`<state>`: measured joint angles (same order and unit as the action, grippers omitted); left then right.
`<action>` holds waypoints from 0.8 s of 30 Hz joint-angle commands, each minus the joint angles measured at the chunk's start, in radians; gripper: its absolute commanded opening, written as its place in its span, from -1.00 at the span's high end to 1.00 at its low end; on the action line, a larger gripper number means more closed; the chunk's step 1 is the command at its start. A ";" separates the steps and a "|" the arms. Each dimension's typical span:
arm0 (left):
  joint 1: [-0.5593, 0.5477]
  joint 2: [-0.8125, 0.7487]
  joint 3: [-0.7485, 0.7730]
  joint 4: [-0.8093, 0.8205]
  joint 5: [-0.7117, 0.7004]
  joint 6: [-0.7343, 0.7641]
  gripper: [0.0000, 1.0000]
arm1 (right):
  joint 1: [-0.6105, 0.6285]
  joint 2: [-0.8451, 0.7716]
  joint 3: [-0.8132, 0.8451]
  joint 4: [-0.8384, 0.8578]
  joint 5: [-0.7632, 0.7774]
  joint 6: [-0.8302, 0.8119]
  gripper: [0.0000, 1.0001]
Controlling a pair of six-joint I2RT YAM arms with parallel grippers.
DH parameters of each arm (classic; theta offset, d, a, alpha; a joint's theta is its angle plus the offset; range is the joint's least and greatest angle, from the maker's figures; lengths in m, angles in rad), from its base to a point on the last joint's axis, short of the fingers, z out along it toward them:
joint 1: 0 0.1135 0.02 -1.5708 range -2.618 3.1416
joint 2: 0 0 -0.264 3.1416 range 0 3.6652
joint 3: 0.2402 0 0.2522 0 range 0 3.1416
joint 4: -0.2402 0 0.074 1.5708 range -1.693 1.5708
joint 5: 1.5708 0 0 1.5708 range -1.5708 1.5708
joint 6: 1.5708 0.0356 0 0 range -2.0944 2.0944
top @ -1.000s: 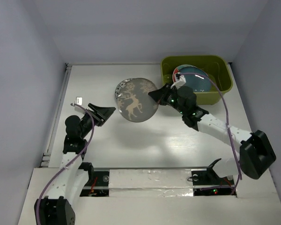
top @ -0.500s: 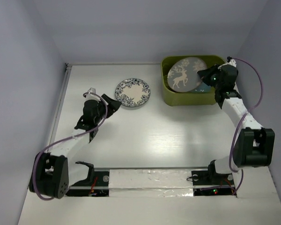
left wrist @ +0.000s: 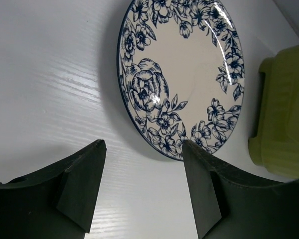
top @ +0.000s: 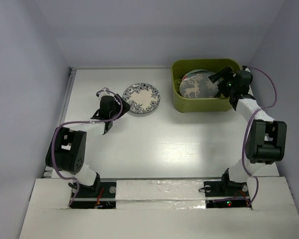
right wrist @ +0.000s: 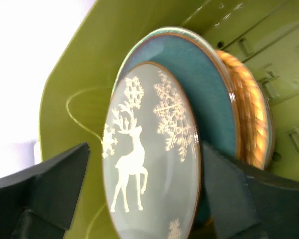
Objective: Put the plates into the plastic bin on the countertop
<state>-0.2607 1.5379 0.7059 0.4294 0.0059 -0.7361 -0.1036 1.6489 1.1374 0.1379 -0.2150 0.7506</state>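
The olive-green plastic bin (top: 234,68) stands at the back right of the white countertop (top: 154,139). Inside it the grey deer plate (top: 198,87) leans on a dark teal plate (right wrist: 209,94) and an orange plate (right wrist: 250,117). My right gripper (top: 221,82) reaches into the bin from the right, open, its fingers (right wrist: 60,191) standing on either side of the deer plate (right wrist: 154,199) without pinching it. The white plate with blue flowers (top: 141,98) lies flat left of the bin. My left gripper (top: 120,105) is open and empty, with that plate's near rim (left wrist: 162,144) just beyond its fingertips (left wrist: 84,184).
A silver tape strip (top: 159,191) runs along the near edge between the arm bases. The white enclosure walls stand close behind the bin (left wrist: 284,124) and along the left side. The right arm's purple cable (top: 269,94) loops beside the bin.
My right gripper has opened and let go of the deer plate, which has settled lower in the bin. The left gripper has moved down towards the floral plate.
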 commanded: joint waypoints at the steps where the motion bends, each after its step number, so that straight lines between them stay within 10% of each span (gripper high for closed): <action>1: -0.003 0.057 0.064 0.042 -0.024 0.020 -0.20 | -0.002 -0.101 -0.019 0.051 0.107 -0.013 -1.00; 14: -0.003 0.274 0.141 0.147 0.040 -0.086 0.04 | -0.002 -0.435 -0.327 0.154 0.127 0.004 -1.00; 24: -0.003 0.352 0.153 0.212 0.037 -0.151 0.62 | -0.002 -0.221 -0.035 -0.070 0.176 -0.146 -1.00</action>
<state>-0.2600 1.8736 0.8360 0.6018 0.0395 -0.8635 -0.1051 1.4109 0.9764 0.0940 -0.0757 0.6754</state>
